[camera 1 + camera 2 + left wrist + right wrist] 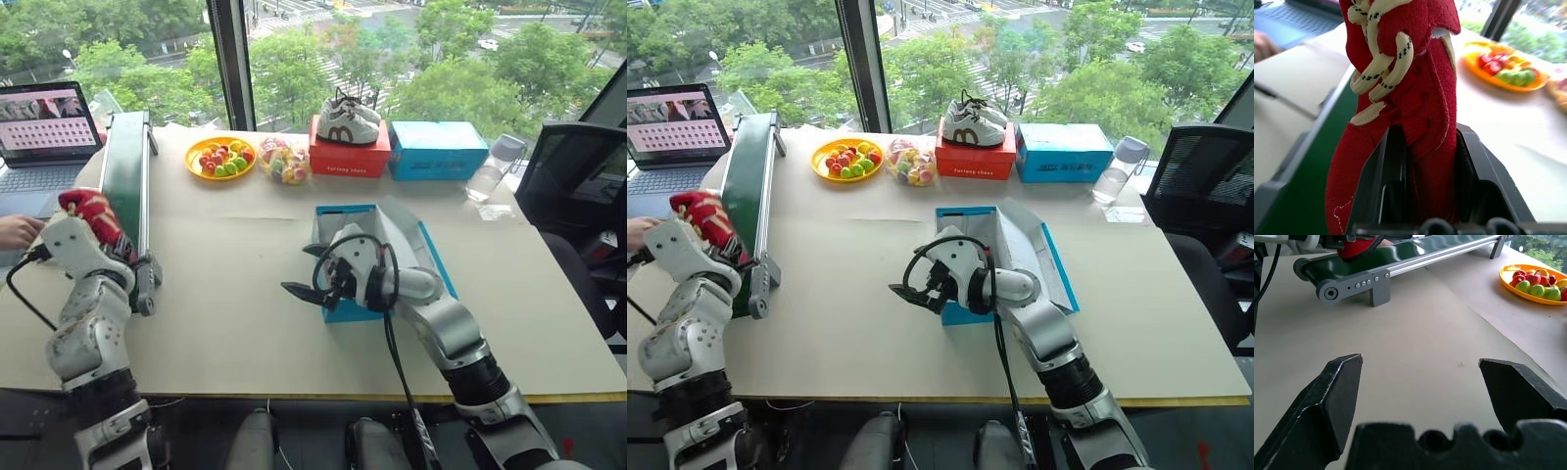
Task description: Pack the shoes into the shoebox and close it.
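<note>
The desk (245,294) is wide and pale, with a cream cover on top; it stands by big windows (323,49) with green trees and a street outside. The left hand (1422,161) is clenched on a red shoe (1405,88) with cream laces, lifted up by a green belt machine (127,186) that runs along the left side of the desk; the other red shoe cannot be seen. The right hand (1420,387) hangs over the bare desk with its two black fingers spread wide and nothing in them. Just behind it lies the blue shoebox (338,230), open, white inside, its lid (411,240) tipped to the right. At the far edge sit an orange plate of fruit (221,157), a bag of sweets (282,162), a red box (350,157) with white sneakers (348,122) on it, another blue box (438,150) and a clear bottle (495,166). A laptop (44,127) is at the far left; a person's hand (18,231) rests near it; a black chair (568,186) stands on the right.
</note>
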Motion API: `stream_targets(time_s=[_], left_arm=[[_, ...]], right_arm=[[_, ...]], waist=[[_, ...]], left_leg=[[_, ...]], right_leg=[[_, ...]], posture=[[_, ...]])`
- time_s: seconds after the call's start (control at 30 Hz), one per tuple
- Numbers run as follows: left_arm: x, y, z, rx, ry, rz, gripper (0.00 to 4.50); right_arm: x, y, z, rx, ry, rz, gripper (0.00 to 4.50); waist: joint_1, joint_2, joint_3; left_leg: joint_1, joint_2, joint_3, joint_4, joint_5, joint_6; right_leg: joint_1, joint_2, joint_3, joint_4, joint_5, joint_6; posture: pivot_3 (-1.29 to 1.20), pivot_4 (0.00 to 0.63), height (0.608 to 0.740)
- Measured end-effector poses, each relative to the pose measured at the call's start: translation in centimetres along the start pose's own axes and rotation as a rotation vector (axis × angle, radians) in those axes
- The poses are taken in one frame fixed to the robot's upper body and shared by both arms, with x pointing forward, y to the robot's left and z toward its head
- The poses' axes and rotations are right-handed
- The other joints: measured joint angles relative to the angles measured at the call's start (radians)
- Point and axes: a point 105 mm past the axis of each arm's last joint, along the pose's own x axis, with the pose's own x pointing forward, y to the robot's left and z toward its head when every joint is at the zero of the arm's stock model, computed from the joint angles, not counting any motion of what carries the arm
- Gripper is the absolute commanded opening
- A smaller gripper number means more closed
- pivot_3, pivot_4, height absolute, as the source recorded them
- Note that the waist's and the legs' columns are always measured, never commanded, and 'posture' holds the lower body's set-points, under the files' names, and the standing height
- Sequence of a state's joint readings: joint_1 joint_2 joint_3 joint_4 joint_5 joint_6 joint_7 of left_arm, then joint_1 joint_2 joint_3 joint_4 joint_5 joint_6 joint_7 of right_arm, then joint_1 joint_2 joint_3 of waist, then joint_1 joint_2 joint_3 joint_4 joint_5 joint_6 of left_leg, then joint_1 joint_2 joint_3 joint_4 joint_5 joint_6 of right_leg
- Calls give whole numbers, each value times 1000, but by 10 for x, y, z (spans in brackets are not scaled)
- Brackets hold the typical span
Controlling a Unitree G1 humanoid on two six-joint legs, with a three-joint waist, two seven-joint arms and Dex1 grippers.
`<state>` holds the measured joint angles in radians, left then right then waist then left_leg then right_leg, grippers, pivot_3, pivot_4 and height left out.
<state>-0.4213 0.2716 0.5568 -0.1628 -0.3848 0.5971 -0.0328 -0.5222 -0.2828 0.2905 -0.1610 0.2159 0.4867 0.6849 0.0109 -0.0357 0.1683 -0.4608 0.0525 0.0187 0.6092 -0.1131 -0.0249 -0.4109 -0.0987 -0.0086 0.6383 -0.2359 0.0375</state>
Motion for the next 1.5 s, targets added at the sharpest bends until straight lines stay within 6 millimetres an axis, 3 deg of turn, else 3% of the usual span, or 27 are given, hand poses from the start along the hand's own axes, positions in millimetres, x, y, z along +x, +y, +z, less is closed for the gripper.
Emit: stream_targets(time_s=[0.1, 0.17, 0.2, 0.23, 0.37, 0.5, 0.93, 1.37, 1.5], left_arm=[[-5, -45, 19, -68, -93, -190, 917], [-13, -74, 19, -158, -82, -337, 917], [-26, -106, 10, -243, -17, -502, 917], [-35, -123, 3, -274, 28, -586, 917], [-68, -163, -26, -309, 204, -816, 917], [-77, -174, -34, -320, 264, -878, 917], [-77, -191, -36, -325, 295, -967, 917], [-77, -199, -41, -252, 313, -970, 917], [-77, -199, -41, -250, 313, -966, 900]], right_arm=[[1, -12, 8, 35, -34, -65, 4500], [5, -27, 15, 215, -88, -139, 4500], [5, -46, 23, 419, -145, -226, 4500], [4, -54, 29, 494, -169, -255, 4500], [5, -67, 49, 873, -260, -227, 4500], [-4, -70, 49, 1019, -256, -211, 4500], [-11, -57, 66, 1063, -262, -131, 4500], [-9, -41, 50, 857, -92, -161, 4500], [-9, -44, 49, 859, -97, -174, 3535]], waist=[[0, 0, 0], [-4, 0, 0], [-5, 0, 0], [-5, 0, 0], [-14, 0, 0], [-20, 1, 0], [-24, 1, 1], [-25, 2, 1], [-24, 2, 1]], left_leg=[[0, 0, 0, -1, 1, 2], [0, 0, 0, -1, 2, 3], [0, 0, 0, 0, 5, 7], [0, 0, 0, 0, 5, 7], [0, 1, 0, -1, 5, 8], [0, 1, 0, -1, 5, 8], [0, 1, -1, -2, 5, 8], [-5, 1, -1, -4, 4, 9], [-12, 1, -1, -3, 4, 10]], right_leg=[[1, 0, 0, -1, 0, 0], [1, 0, 0, -1, 0, 0], [1, 0, 1, 1, 0, 0], [1, 0, 1, 1, 0, 0], [0, 1, 1, 2, 0, 0], [0, 1, 1, 1, -1, -1], [0, 1, 1, 0, -1, -1], [-2, 2, 1, -7, 0, 0], [-9, 2, 1, -6, 0, 0]], posture=[[0, 150, 738], [0, 150, 738], [0, 150, 738], [0, 150, 738], [0, 150, 738], [0, 150, 738], [0, 150, 738], [0, 150, 738], [0, 150, 738]])
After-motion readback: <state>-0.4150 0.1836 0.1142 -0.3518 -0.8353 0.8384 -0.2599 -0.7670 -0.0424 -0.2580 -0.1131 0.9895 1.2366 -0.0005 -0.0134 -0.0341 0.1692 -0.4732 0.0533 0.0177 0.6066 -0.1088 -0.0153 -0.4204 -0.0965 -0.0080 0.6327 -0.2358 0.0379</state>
